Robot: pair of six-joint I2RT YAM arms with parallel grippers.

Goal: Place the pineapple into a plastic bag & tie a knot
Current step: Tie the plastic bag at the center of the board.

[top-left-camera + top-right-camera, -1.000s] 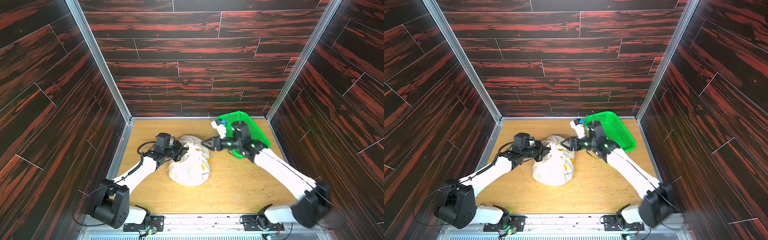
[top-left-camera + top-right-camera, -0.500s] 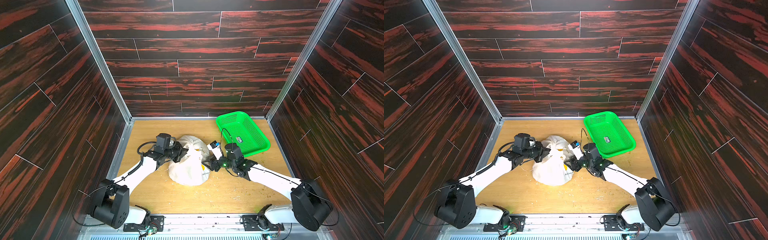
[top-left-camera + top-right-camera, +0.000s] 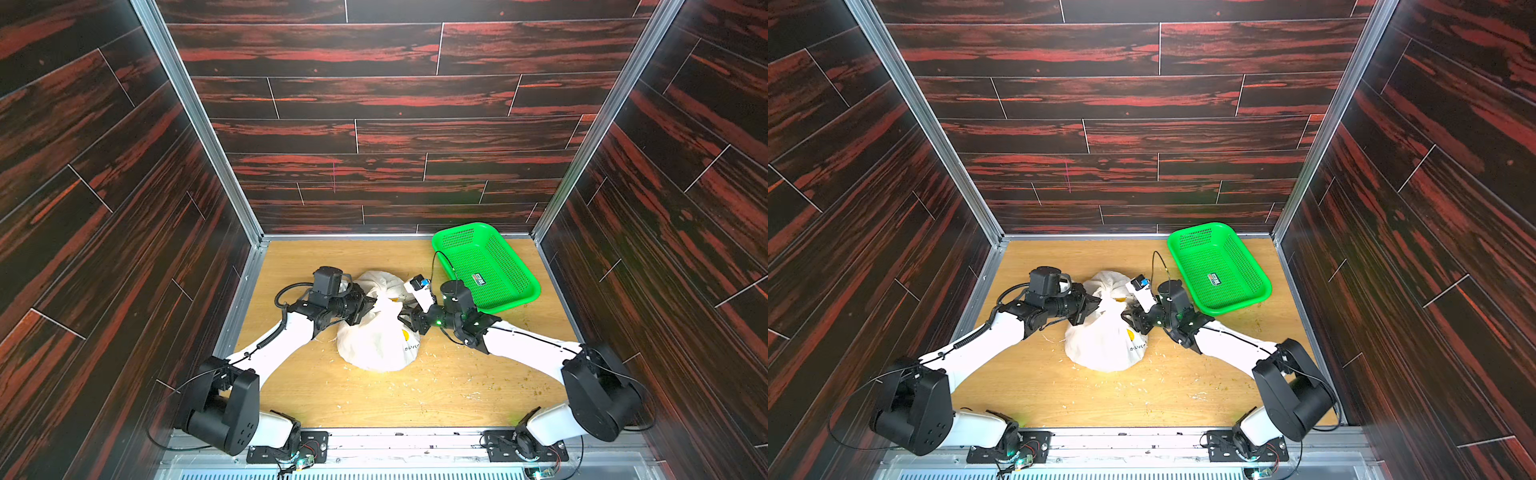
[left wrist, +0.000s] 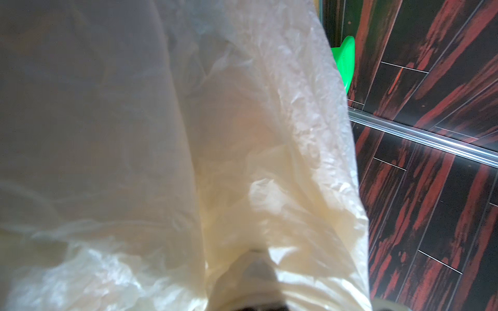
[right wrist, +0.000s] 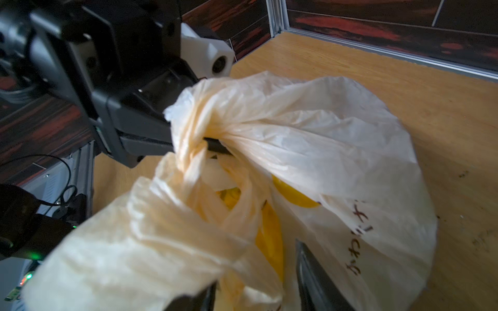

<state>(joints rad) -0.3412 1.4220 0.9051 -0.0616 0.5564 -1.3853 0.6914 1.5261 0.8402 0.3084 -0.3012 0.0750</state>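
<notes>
Right fingers (image 5: 315, 277) just dropped to the plastic bag (image 3: 378, 336), still apart. Left fingers (image 5: 145, 137) clamp its strap (image 5: 188, 150); I'd tighten next.

The plastic bag (image 3: 376, 340) is sitting in the middle of the counter (image 3: 415, 395) and blocking the straight way between the arms. The left claw (image 3: 370, 305) is clamping its twisted top from one side, and the right claw (image 3: 409, 322) is crowding in on the other, jaws apart. The green basket (image 3: 486, 266) is filling the far right corner, near the right wrist, while the near strip of counter and the far left corner are lying open for a pass.
</notes>
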